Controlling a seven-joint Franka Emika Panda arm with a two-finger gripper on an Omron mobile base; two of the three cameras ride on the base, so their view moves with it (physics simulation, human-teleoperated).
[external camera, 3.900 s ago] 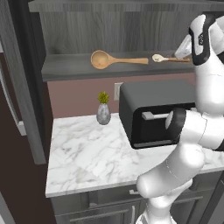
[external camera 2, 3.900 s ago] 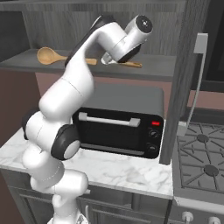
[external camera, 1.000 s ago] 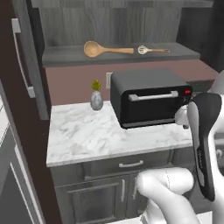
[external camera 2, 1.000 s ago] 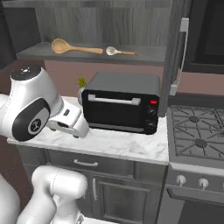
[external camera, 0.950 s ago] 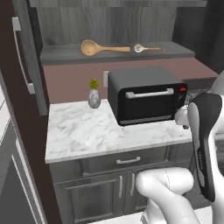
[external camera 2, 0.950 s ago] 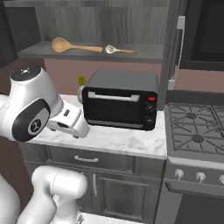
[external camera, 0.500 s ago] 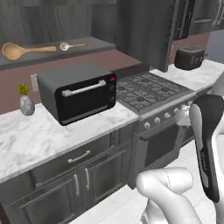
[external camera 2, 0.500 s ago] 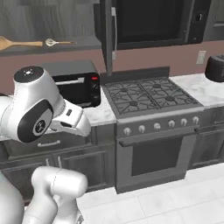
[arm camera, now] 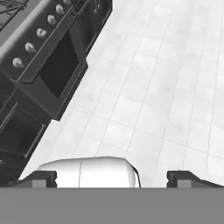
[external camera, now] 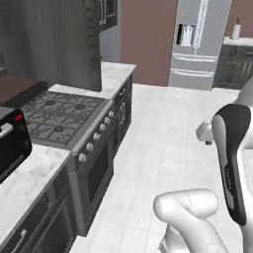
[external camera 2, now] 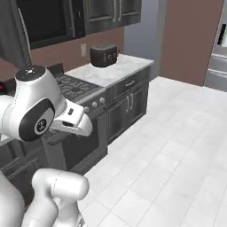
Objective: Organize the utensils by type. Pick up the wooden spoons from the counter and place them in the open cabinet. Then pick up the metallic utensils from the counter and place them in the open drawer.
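The jaws stood spread wide and pinched nothing; in the hand view the gripper (arm camera: 112, 177) looked down over pale floor tiles (arm camera: 175, 87), with the stove (arm camera: 39, 57) at about ten o'clock.

None of the utensils, nor the open drawer, could be made out from here, so where the metal pieces lay I could not tell. The bench (external camera: 24, 188) ran along the left of the left base view, at about eight o'clock, and the stretch in sight carried just the corner of a black toaster oven (external camera: 10, 143).

The main risk, as I judged it, was the base rolling on with the arm folded low beside the stove front: an elbow or the hand could clip the oven door or knobs. A second risk was stopping short of or past the metal utensils, which were thin and dark and would be easy to miss against grey veining.

The bench was white marble over dark grey base cabinets. Beyond the stove it continued to a corner section holding a black toaster (external camera 2: 104, 54) at about eleven o'clock in the right base view. A steel fridge (external camera: 200, 42) stood at about one o'clock in the left base view against a brownish wall, and the floor was open white tile
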